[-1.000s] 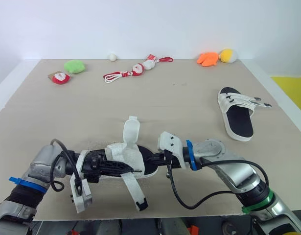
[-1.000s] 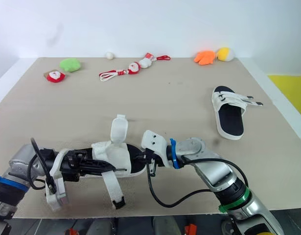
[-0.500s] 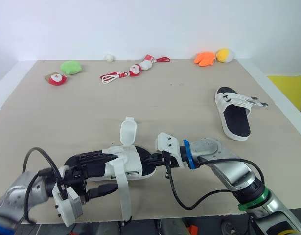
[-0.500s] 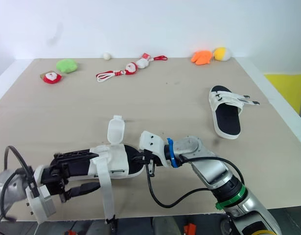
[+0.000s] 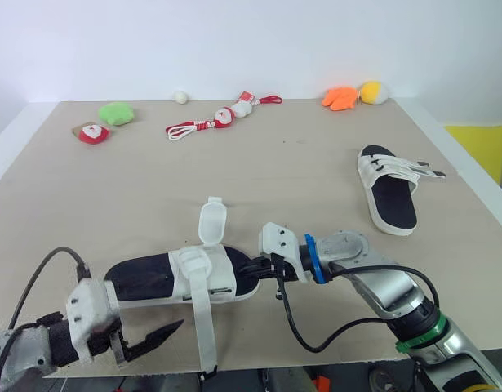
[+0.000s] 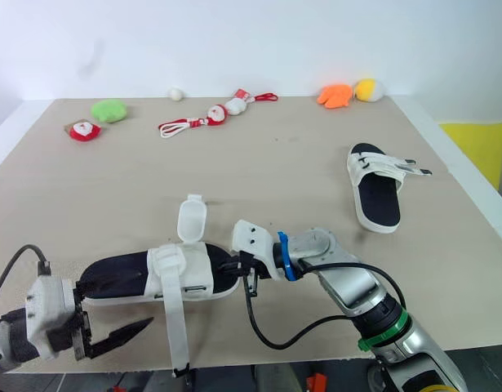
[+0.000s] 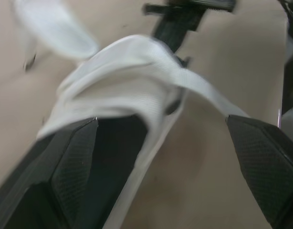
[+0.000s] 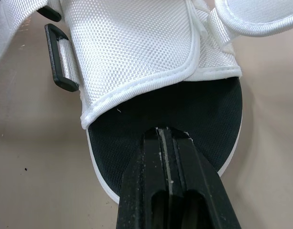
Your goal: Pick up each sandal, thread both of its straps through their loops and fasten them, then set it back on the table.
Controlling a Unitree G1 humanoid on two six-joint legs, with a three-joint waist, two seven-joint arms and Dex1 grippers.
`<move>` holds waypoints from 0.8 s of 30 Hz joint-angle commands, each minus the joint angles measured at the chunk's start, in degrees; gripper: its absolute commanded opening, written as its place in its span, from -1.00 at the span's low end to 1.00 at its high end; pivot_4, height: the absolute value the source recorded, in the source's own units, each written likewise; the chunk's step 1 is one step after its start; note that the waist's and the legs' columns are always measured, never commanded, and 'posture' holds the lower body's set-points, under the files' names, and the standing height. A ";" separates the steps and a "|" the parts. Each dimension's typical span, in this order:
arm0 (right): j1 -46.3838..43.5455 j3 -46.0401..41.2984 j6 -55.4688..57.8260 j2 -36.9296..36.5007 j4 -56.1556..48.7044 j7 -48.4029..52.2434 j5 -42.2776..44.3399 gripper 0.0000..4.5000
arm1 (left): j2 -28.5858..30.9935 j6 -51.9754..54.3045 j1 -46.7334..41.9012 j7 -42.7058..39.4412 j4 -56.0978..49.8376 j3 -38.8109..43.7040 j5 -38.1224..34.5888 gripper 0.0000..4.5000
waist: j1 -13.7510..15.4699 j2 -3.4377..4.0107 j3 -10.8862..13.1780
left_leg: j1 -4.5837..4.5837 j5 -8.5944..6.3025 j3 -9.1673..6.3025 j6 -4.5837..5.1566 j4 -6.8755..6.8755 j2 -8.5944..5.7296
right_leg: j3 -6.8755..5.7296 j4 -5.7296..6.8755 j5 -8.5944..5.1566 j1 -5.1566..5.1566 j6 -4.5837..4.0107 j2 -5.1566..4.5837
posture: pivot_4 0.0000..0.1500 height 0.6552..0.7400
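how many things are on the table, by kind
sandals: 2
santa dolls on red cords: 2
other soft toys: 4
white ball: 1
total: 9

we see a beige table (image 5: 316, 180) stretching beyond the right gripper (image 5: 251, 269), a plain white wall (image 5: 251, 41) behind it, a yellow patch (image 5: 483, 147) off to that gripper's right.

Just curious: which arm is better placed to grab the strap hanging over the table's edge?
Probably left: its left gripper is open beside the strap; the right gripper is shut at the toe of the sandal.
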 commanded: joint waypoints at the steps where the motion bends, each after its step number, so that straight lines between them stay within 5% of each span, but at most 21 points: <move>1: 1.49 3.12 2.22 -0.24 2.78 -0.01 -1.92 -1.00 | 2.92 13.37 1.24 -1.27 -4.03 4.88 -16.63 0.97 | -0.05 -0.03 -0.01 | 0.01 -0.03 0.01 0.01 0.00 0.02 | 0.00 0.00 -0.02 -0.02 -0.01 0.01 | 1.00 1.00; 9: 1.45 2.81 2.52 -0.22 2.66 0.06 -2.11 -1.00 | 8.26 37.22 5.15 -12.63 -1.58 15.78 -32.93 0.97 | -0.26 0.00 0.02 | 0.09 -0.23 0.15 -0.04 0.00 0.10 | 0.01 0.00 -0.13 -0.10 -0.15 0.08 | 1.00 1.00; 12: 1.43 2.72 2.60 -0.25 2.63 0.03 -2.10 -1.00 | 7.56 39.54 3.03 -13.09 -2.10 14.14 -29.03 0.97 | -0.28 0.01 0.03 | 0.11 -0.25 0.16 -0.07 0.01 0.10 | 0.01 0.00 -0.13 -0.12 -0.16 0.07 | 1.00 1.00; 22: 1.15 2.16 4.01 0.11 1.69 -0.80 -1.89 -1.00 | -6.67 40.63 -16.88 -1.28 -3.06 -12.91 -11.04 0.97 | -0.32 -0.02 -0.12 | 0.14 -0.31 0.19 -0.16 0.05 0.06 | 0.14 -0.03 -0.13 0.13 -0.16 0.13 | 1.00 1.00; 24: 1.15 1.85 4.16 -0.05 1.66 -0.85 -1.84 -1.00 | -8.51 40.64 -17.78 -0.92 -2.48 -14.87 -8.95 0.75 | -0.36 -0.16 -0.18 | 0.13 -0.31 0.19 -0.16 0.05 0.13 | 0.17 -0.03 -0.10 0.15 -0.12 0.22 | 1.00 1.00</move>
